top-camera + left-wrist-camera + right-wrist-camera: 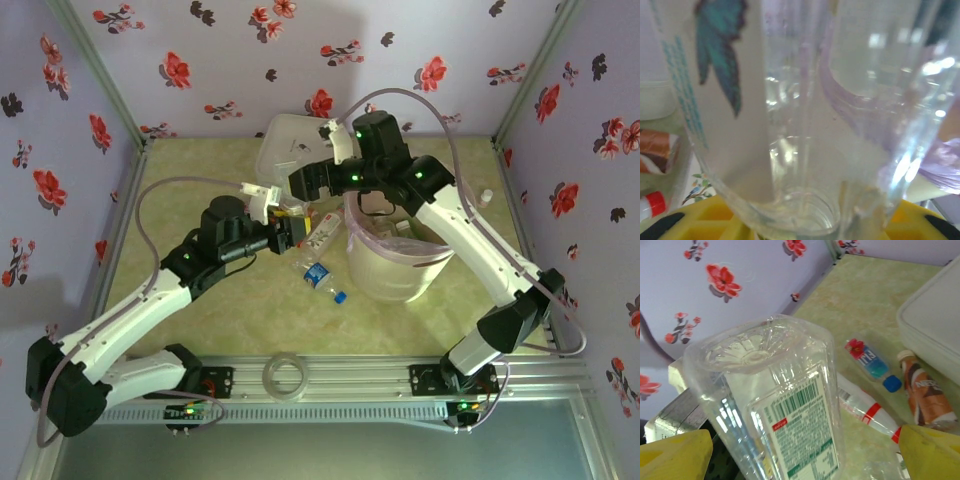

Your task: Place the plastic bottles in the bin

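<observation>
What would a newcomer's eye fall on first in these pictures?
A clear bottle is clamped in the left pincer over the middle of the table, with the open right pincer around its other end. Just right of them stands the cream bin with a pink liner, and a blue-capped bottle lies left of it.

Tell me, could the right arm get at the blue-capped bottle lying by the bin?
Probably yes. The blue-capped bottle lies uncovered on the table beside the bin, and the right gripper is open. But the clear bottle held by the left gripper sits between its fingers, so it must back off first.
</observation>
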Action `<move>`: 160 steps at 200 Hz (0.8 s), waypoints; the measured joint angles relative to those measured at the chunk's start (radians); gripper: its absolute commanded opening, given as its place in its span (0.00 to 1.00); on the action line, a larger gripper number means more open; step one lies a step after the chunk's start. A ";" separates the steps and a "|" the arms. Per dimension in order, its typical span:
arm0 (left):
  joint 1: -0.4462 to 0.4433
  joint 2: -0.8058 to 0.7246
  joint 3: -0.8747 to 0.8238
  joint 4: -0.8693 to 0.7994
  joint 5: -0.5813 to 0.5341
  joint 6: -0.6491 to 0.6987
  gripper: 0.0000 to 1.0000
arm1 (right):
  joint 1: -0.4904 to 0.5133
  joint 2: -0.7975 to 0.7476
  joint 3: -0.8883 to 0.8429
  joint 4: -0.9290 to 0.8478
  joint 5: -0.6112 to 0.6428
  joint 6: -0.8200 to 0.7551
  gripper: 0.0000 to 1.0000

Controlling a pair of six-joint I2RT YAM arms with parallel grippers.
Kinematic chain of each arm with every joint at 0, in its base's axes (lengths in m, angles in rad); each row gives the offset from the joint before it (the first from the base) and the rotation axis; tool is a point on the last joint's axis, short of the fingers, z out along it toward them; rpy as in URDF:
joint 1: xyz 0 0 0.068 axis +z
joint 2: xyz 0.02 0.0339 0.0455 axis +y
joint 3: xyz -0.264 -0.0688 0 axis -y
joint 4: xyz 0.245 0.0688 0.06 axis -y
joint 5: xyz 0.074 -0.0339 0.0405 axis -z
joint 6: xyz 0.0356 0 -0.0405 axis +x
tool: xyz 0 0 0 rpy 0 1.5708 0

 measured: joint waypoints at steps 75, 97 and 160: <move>0.000 -0.006 -0.024 0.040 0.099 0.005 0.00 | -0.084 0.004 -0.065 0.166 -0.254 0.117 0.89; 0.000 -0.005 -0.024 0.064 0.118 0.003 0.00 | -0.085 0.008 -0.072 0.212 -0.309 0.145 0.83; 0.000 0.023 -0.025 0.119 0.152 -0.028 0.00 | -0.100 0.028 -0.097 0.285 -0.397 0.174 0.59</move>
